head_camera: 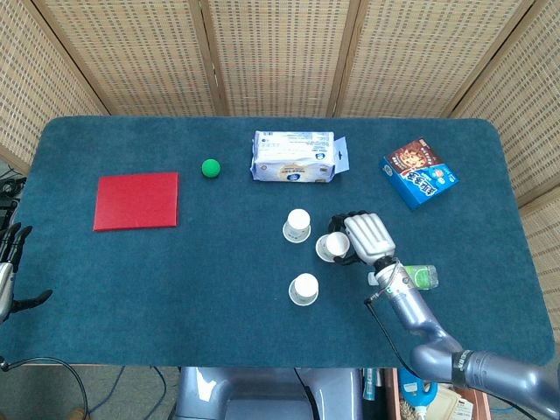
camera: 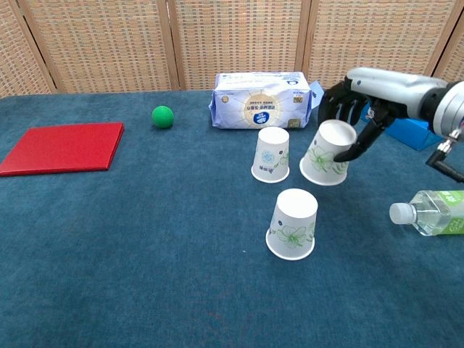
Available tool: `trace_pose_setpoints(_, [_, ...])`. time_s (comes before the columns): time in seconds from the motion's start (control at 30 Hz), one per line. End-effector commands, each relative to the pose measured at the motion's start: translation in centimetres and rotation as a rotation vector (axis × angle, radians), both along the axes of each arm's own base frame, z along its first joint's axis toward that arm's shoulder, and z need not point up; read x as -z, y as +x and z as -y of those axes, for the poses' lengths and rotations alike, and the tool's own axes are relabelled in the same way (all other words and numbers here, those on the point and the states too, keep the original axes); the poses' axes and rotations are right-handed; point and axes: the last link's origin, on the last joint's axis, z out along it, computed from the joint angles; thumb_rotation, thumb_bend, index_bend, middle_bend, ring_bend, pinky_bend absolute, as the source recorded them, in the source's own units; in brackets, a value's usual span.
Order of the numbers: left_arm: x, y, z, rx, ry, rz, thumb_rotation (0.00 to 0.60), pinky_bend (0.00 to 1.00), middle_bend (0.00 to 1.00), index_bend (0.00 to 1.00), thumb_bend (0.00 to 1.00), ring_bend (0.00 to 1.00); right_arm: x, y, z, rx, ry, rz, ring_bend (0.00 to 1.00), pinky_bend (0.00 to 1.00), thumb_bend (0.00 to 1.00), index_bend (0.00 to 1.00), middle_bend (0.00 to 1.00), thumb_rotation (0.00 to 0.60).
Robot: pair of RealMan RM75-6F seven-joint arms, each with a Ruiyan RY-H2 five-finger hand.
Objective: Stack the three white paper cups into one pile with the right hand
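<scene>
Three white paper cups with flower prints, all upside down. One cup stands at the back on the blue cloth. Another cup stands nearest the front. My right hand grips the third cup from its right side and holds it tilted, lifted off the cloth just right of the back cup. My left hand hangs off the table's left edge with its fingers spread, holding nothing.
A clear plastic bottle lies on its side right of the cups. A tissue pack, a green ball, a red mat and a blue snack box lie farther back.
</scene>
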Motion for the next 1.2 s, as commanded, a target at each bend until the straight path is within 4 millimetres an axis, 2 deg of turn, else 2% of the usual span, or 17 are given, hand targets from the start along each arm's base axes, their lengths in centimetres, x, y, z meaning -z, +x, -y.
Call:
trace_pose_setpoints(0.03, [-0.1, 0.0, -0.1, 0.0, 0.002, 0.002, 0.6, 0.0, 0.0, 0.0, 0.07, 0.0, -2.2, 3.1, 0.2, -0.067, -0.04, 0.061, 0.43, 0.41, 0.28, 0.46, 0.55, 0.6])
trace_pose_setpoints(0.17, [-0.2, 0.1, -0.2, 0.0, 0.005, 0.013, 0.6, 0.0, 0.0, 0.0, 0.07, 0.0, -2.7, 6.4, 1.4, -0.104, -0.072, 0.081, 0.43, 0.41, 0.28, 0.46, 0.55, 0.6])
trace_pose_setpoints(0.4, [-0.4, 0.0, -0.4, -0.008, 0.007, 0.024, 0.6, 0.0, 0.0, 0.0, 0.07, 0.0, -1.1, 9.1, 3.3, -0.045, -0.059, 0.084, 0.43, 0.41, 0.28, 0.46, 0.54, 0.6])
trace_pose_setpoints(0.8, [-0.4, 0.1, -0.9, -0.023, 0.0, 0.036, 0.6, 0.0, 0.0, 0.0, 0.07, 0.0, 2.1, 9.8, 4.8, 0.021, -0.048, 0.011, 0.43, 0.41, 0.28, 0.46, 0.54, 0.6])
trace_pose_setpoints(1.2, [-0.7, -0.8, -1.0, -0.041, 0.002, 0.04, 0.6, 0.0, 0.0, 0.0, 0.07, 0.0, 2.4, 9.5, 5.3, 0.055, -0.046, -0.034, 0.43, 0.41, 0.28, 0.46, 0.54, 0.6])
